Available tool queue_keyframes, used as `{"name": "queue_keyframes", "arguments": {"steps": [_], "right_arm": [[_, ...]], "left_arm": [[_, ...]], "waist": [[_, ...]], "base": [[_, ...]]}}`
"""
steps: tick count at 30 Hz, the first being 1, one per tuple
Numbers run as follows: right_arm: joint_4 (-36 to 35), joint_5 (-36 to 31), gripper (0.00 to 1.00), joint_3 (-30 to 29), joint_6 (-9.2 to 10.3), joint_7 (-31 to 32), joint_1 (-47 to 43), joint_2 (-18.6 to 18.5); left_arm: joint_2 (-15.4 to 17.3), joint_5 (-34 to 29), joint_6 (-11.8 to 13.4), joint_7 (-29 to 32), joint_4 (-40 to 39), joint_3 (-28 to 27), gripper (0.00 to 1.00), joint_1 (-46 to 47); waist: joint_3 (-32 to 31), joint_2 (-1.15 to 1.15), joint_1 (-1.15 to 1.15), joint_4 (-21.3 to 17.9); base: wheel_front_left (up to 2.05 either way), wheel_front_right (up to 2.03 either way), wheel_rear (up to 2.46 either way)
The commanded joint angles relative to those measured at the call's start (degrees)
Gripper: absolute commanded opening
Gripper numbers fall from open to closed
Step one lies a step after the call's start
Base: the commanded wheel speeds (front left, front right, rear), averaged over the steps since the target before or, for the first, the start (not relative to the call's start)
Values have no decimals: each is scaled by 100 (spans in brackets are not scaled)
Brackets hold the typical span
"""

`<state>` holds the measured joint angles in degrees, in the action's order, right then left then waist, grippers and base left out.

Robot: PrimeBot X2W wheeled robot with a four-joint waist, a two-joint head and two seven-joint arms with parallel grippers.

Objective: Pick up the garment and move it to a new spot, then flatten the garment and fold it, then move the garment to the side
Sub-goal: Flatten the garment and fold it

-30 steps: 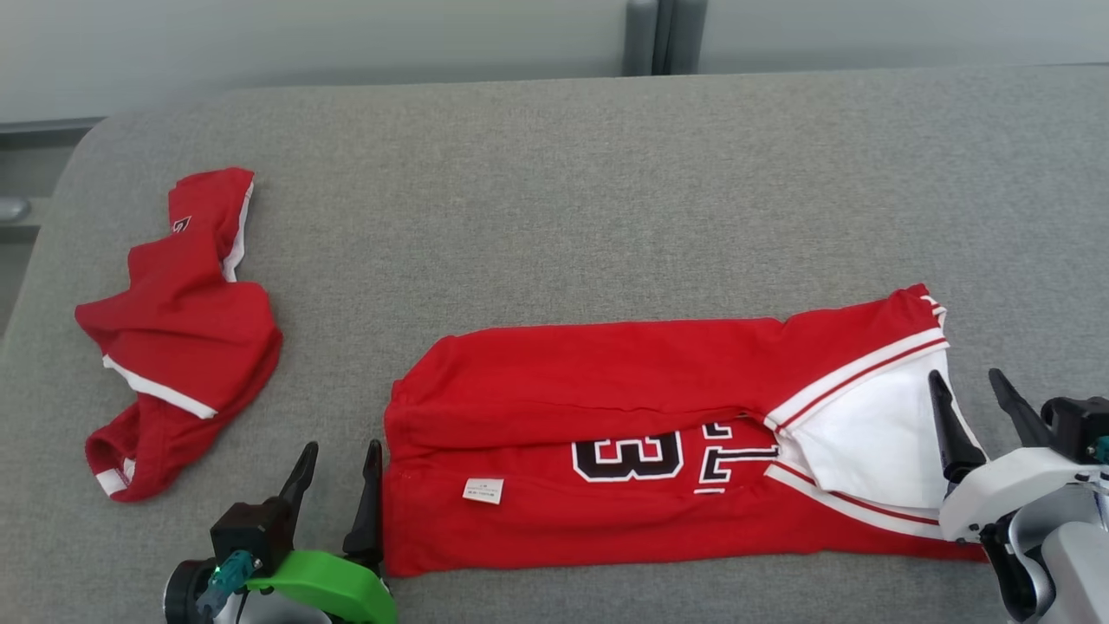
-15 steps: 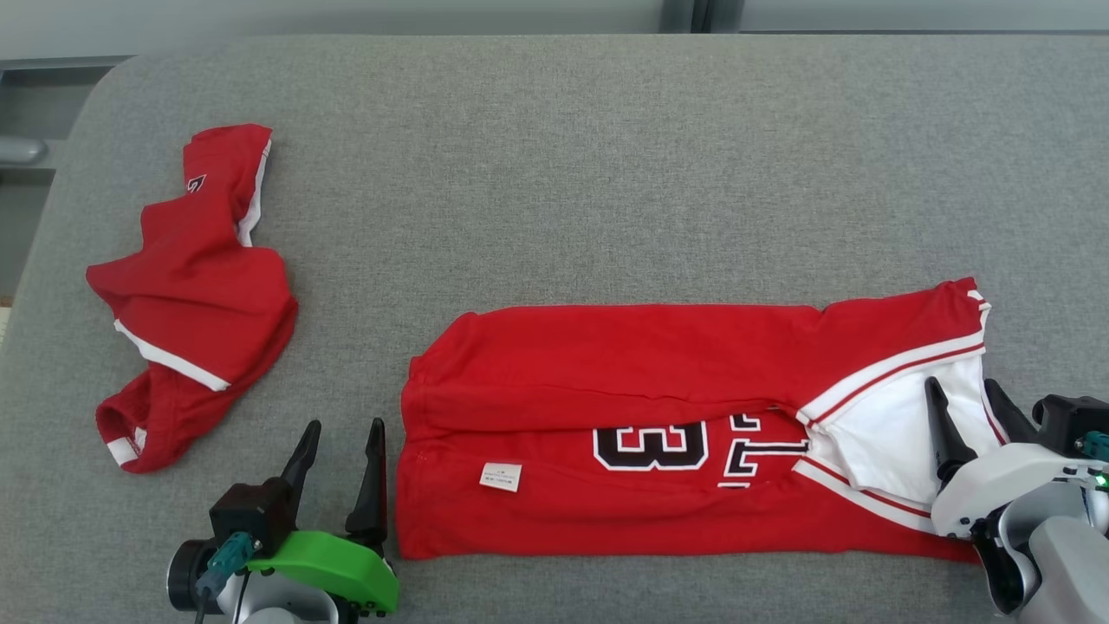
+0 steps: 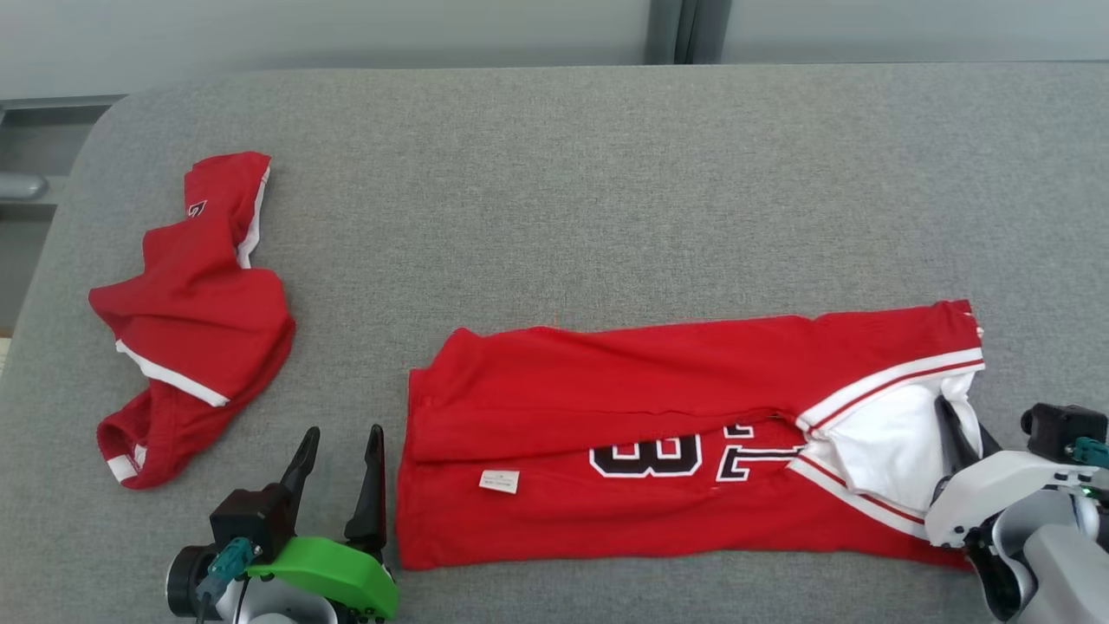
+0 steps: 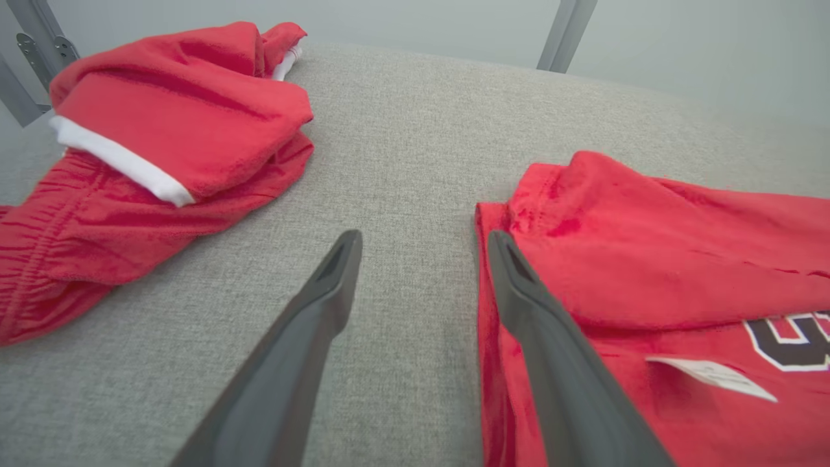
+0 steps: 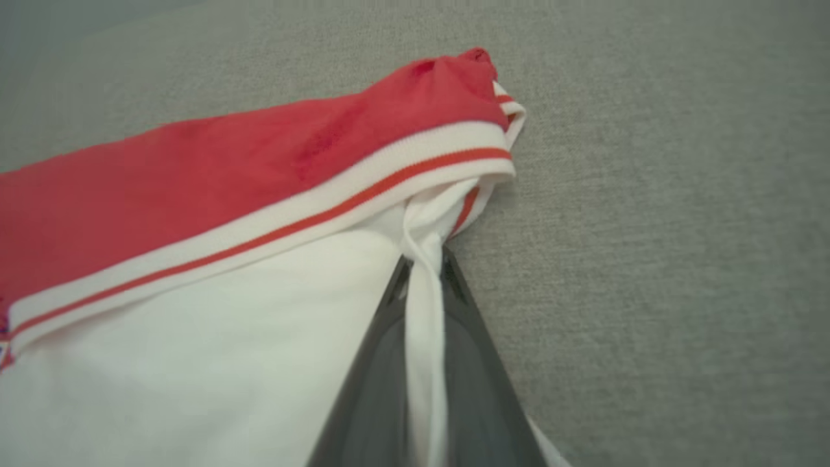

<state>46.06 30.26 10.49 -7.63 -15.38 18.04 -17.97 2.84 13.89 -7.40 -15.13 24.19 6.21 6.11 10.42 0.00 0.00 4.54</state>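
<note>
The garment (image 3: 624,399) is a red jersey with black numbers and white trim, folded lengthwise into a long band on the grey padded surface. My right gripper (image 3: 956,418) is at the band's right end, shut on a pinch of the white fabric. In the right wrist view a strip of white cloth runs between the closed fingertips of the right gripper (image 5: 425,261), under the striped hem of the garment (image 5: 194,181). My left gripper (image 3: 342,433) stands open at the band's left edge. In the left wrist view its right finger (image 4: 519,292) lies along the garment's (image 4: 648,259) edge, nothing between the fingers.
A second red piece with white trim (image 3: 191,312) lies crumpled at the left of the surface, also in the left wrist view (image 4: 149,130). The grey surface (image 3: 606,191) stretches bare behind the jersey; its rounded left edge and a wall lie beyond.
My right gripper has gone from open around the white fabric to shut on it. The head camera has shifted; the left gripper stays open in the same place.
</note>
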Motion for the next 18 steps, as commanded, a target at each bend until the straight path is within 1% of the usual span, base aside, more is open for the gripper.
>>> {"name": "queue_keyframes", "arguments": {"steps": [1, 5, 8, 12, 15, 18], "right_arm": [[61, 18, 0, -60, 27, 42, -2, -105], [-4, -116, 0, -418, 25, 22, 184, -224], [75, -231, 0, -718, 21, 21, 264, -358], [208, -437, 0, -953, 20, 21, 384, -528], [90, -555, 0, -927, 20, 21, 434, -544], [-256, -629, 0, -587, 19, 22, 409, -453]], "left_arm": [[12, -4, -12, 2, -23, 13, 100, -39], [12, 2, -12, 2, -56, 51, 100, -33], [13, 14, -12, 2, -75, 116, 100, -12], [13, 64, -12, 2, -67, 196, 100, -2], [13, 111, -12, 2, -52, 223, 100, -41], [13, 146, -13, 2, -32, 234, 100, -103]], "waist": [[-15, 0, 0, -24], [-17, 0, 0, -67], [-25, 0, 0, -88], [-45, 0, 0, -122], [-90, 0, 0, -176], [-154, 0, 0, -263]], "base": [[0, 0, 0], [0, 0, 0], [0, 0, 0], [0, 0, 0], [0, 0, 0], [0, 0, 0]]}}
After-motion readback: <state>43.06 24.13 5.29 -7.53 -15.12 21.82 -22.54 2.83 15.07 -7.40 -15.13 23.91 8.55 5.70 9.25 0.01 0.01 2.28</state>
